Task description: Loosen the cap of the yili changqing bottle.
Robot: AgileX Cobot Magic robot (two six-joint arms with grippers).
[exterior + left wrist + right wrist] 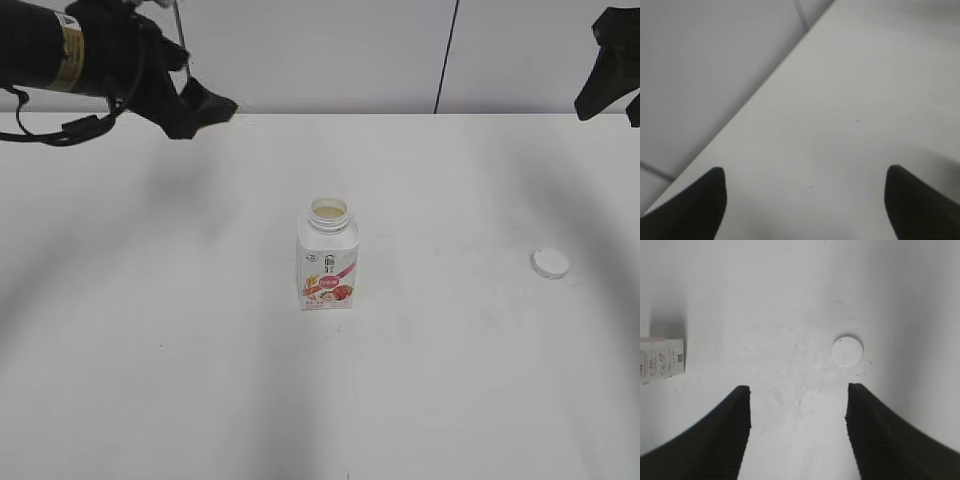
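Note:
The yili changqing bottle stands upright at the middle of the white table with its neck open and no cap on it. Its lower part shows at the left edge of the right wrist view. The cap lies flat on the table to the right of the bottle, and shows in the right wrist view. My left gripper is open and empty, raised at the far left, well away from the bottle; its fingers frame bare table. My right gripper is open and empty, raised above the table; its arm shows at the top right.
A pale wall with a dark vertical seam runs behind the table's far edge. The table edge and wall also show in the left wrist view.

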